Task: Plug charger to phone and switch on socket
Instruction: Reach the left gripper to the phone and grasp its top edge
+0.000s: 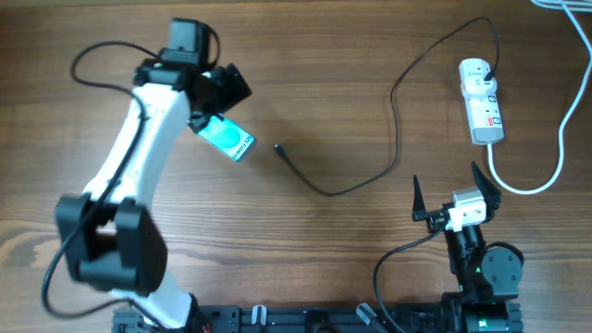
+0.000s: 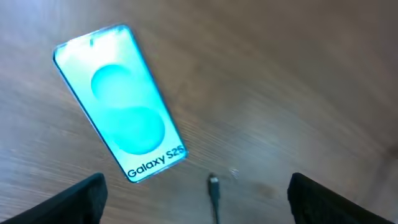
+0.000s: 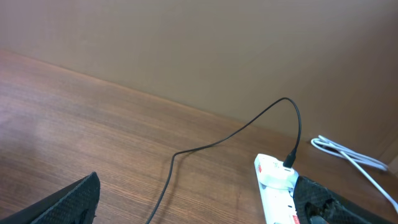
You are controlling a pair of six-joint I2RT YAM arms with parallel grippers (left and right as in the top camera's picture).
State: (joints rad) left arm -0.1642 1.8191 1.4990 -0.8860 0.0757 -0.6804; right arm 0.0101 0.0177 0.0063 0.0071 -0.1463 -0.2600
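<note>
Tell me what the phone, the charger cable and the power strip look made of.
Phone: glossy glass or plastic face, judging by its sheen; which one is unclear. Charger cable: matte black rubbery sheath, likely, since it curves loosely. Power strip: hard white moulded plastic, apparently, given its smooth rigid casing.

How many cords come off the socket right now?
2. The black charger is plugged into the far end of the socket, its tip lying loose near the phone; the white cord leaves the near end and loops off right.
</note>
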